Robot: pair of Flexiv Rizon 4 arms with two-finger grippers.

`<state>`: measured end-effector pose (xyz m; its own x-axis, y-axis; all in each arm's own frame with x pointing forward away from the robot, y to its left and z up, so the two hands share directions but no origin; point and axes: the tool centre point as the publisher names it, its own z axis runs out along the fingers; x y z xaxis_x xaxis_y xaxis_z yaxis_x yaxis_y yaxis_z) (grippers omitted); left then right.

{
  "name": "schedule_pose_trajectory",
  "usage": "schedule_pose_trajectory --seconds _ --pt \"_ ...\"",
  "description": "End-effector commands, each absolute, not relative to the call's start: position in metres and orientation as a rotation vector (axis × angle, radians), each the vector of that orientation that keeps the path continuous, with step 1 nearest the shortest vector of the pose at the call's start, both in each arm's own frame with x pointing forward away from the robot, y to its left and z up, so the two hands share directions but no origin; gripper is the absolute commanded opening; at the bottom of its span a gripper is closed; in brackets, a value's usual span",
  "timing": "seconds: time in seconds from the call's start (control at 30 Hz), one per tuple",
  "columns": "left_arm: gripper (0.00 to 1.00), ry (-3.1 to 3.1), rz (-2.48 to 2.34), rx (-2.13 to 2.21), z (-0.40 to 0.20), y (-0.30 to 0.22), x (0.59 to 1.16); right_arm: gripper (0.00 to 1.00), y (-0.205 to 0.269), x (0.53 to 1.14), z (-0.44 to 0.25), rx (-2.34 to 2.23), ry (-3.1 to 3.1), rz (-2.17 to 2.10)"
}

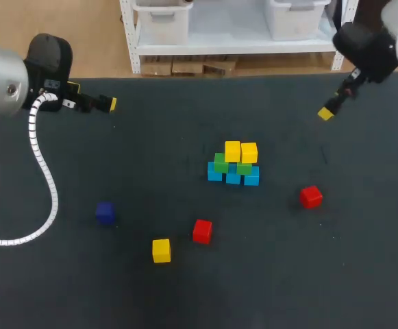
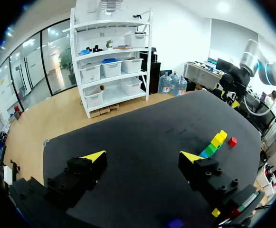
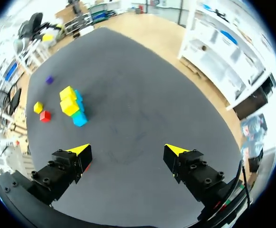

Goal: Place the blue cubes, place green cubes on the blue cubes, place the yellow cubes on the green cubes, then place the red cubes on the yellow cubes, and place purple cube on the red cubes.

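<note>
From the head view, the table (image 1: 151, 157) is showing a dark, matte, cloth-like top. Near its middle three blue cubes (image 1: 233, 177) are sitting in a touching row. Two green cubes (image 1: 220, 162) are resting on them, and two yellow cubes (image 1: 240, 151) are lying side by side on the green, all smooth-faced and sharp-edged. A purple cube (image 1: 105, 212), a loose yellow cube (image 1: 161, 250) and a front red cube (image 1: 202, 231) are lying apart in front of the stack, and a second red cube (image 1: 311, 197) is sitting off to its right. The left gripper (image 1: 109, 104) and right gripper (image 1: 325, 113) are hanging well apart from the cubes near the far edge, each showing one yellow tip plainly and a little yellow of its other finger here. In the left wrist view, the left gripper's (image 2: 142, 156) blocky black fingers with wedge-shaped yellow tips are standing wide apart over bare table. The stack is appearing small ahead, with the second red cube (image 2: 232, 141) near it and the purple cube (image 2: 176, 222) half cut off beside one finger. In the right wrist view, the right gripper (image 3: 128, 151) is likewise spread and holding nothing. The stack is standing ahead, and the loose yellow cube (image 3: 38, 107), front red cube (image 3: 45, 116) and tiny purple cube (image 3: 49, 80) are lying beyond it.
</note>
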<state>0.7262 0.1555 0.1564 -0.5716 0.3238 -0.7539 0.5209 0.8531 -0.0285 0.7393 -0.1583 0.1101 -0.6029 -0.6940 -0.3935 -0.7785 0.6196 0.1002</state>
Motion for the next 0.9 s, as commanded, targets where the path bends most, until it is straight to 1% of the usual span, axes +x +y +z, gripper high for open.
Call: schedule_pose_trajectory --seconds 0.03,0.33,0.9 --pt "1.0 2.22 -0.329 0.618 0.156 0.158 0.727 1.0 -0.166 0.722 0.105 -1.051 2.429 0.365" --pt "1.0 2.22 -0.329 0.618 0.156 0.158 0.727 1.0 -0.167 0.715 0.112 -0.907 2.324 0.354" --pt "1.0 2.22 -0.329 0.618 0.156 0.158 0.727 1.0 -0.178 0.728 0.136 -0.771 2.251 0.364"
